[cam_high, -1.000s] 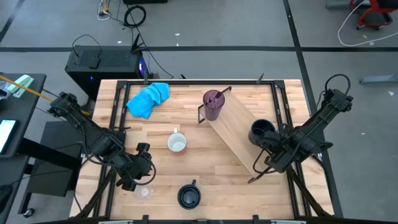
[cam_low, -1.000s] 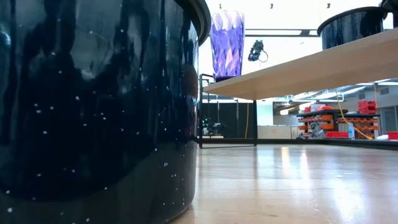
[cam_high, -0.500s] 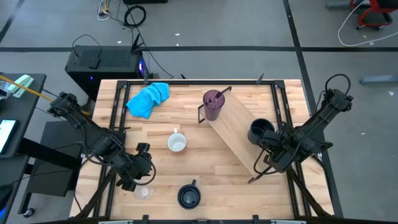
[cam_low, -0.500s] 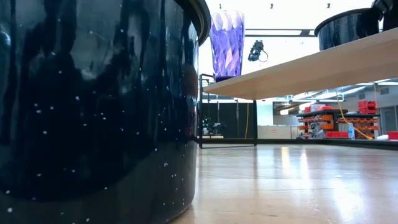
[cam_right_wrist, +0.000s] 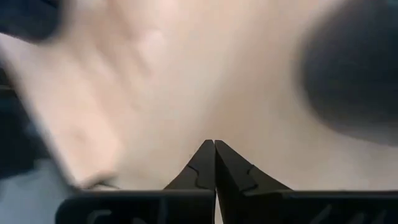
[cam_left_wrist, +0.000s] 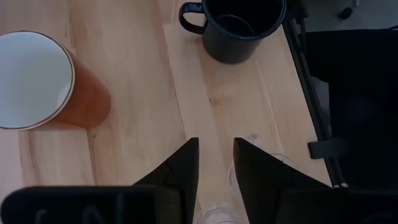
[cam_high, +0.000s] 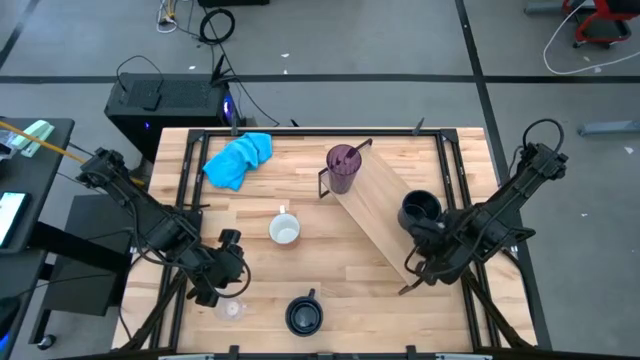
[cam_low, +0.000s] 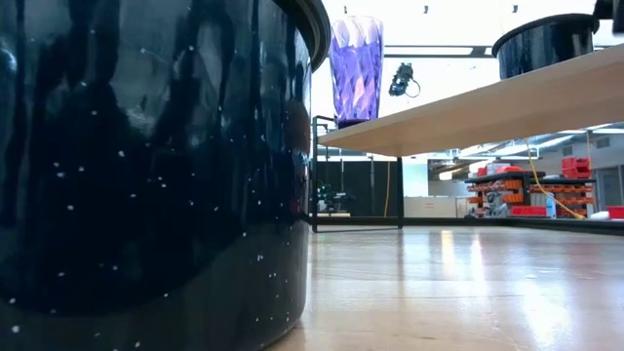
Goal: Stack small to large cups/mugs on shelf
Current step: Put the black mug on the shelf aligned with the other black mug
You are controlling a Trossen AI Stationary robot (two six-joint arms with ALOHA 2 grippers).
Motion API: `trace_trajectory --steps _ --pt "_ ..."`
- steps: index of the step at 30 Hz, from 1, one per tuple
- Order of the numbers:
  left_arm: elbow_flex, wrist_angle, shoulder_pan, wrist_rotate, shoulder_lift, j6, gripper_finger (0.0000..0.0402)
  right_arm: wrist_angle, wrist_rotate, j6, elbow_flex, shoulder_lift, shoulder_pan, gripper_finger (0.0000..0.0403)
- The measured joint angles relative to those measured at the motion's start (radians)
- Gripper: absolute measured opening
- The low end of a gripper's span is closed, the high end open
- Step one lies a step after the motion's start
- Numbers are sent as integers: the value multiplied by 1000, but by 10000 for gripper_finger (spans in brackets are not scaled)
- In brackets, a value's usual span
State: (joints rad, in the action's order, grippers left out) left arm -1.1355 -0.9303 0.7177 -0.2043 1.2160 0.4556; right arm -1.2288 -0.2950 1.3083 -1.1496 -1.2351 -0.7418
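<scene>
The shelf (cam_high: 385,222) is a light wooden board on a black wire frame, lying slantwise on the table's right half. A purple tumbler (cam_high: 343,165) stands on its far end and a dark mug (cam_high: 420,211) near its middle. A white mug (cam_high: 285,230), a second dark mug (cam_high: 304,315) and a small clear glass (cam_high: 232,308) stand on the table. My right gripper (cam_high: 418,262) is shut and empty over the shelf's near end, beside the dark mug (cam_right_wrist: 354,68). My left gripper (cam_high: 236,275) is open above the table by the clear glass (cam_left_wrist: 267,167).
A bright blue cloth (cam_high: 238,158) lies at the table's far left. Black rails (cam_high: 455,170) run along the table's edges. The near dark mug (cam_low: 146,166) fills the left of the low view. Bare wood lies between the white mug and the shelf.
My right gripper has moved a little toward the table's left and near edges over the shelf's near end, staying shut.
</scene>
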Motion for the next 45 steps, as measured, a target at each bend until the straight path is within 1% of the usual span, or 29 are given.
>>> trace_trajectory --steps 2,5,8,11,14,16,21,26,30,35,37,39,42,45 --pt "0 -20 0 0 0 -23 107 79 -18 -1 0 -7 5 4" --pt "0 -62 0 0 0 -41 107 184 -11 -30 -1 -44 32 4" --pt "0 -77 0 0 0 -41 107 272 19 -143 -5 -98 60 4" --pt "0 -77 3 5 0 -54 107 324 20 -229 -32 -140 78 5" --pt "0 -77 16 7 0 -58 107 307 22 -302 -68 -171 92 4" --pt "0 -77 21 9 0 -58 107 280 15 -321 -78 -171 95 4" --pt "0 -77 39 7 0 -40 107 284 22 -252 -80 -155 96 4" --pt "0 -75 56 10 0 -48 107 282 37 -248 -100 -139 66 5" --pt "0 -48 57 9 0 -48 107 303 -31 -276 -158 -138 59 4" --pt "0 -15 70 7 0 -83 107 520 -67 -467 -169 -154 59 4" --pt "0 4 79 -4 5 -106 107 595 -107 -551 -169 -158 55 4" --pt "0 54 79 -33 19 -110 107 647 -169 -600 -169 -158 50 4" --pt "0 106 78 -34 52 -125 105 663 -252 -609 -169 -157 59 7" --pt "0 149 78 -28 103 -153 106 648 -282 -609 -169 -157 78 9"
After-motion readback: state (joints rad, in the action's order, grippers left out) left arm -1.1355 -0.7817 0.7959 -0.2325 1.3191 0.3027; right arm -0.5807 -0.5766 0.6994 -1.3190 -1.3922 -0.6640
